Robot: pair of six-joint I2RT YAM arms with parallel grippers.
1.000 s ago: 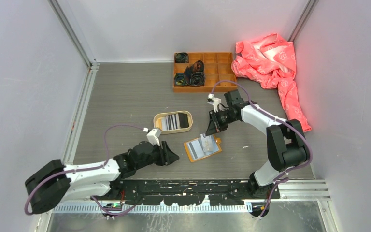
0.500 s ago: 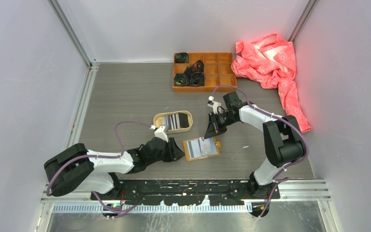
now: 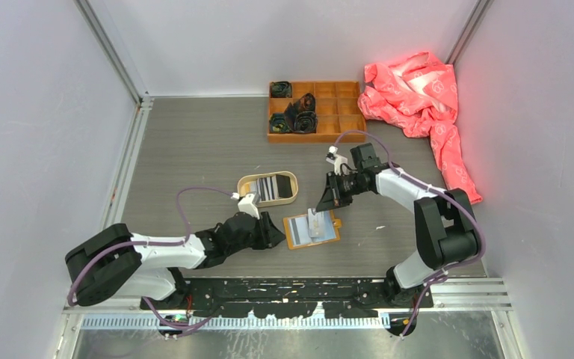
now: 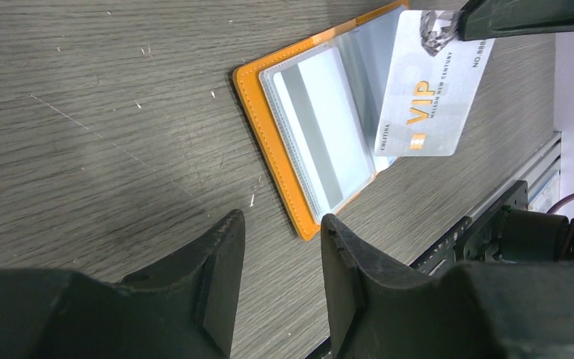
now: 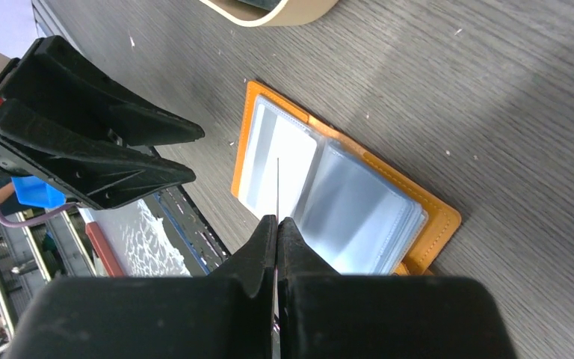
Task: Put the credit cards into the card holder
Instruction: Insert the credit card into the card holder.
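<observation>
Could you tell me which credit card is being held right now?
The silver VIP card, pinched by the right gripper over the card holder; the others lie in a sleeve or the oval tray.

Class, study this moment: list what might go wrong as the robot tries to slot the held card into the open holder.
1. The right fingers pinch the VIP card near one corner only, so it may twist or slip when pushed in.
2. The left fingers stand open beside the card holder, not gripping it, so the holder may slide under the push.
</observation>
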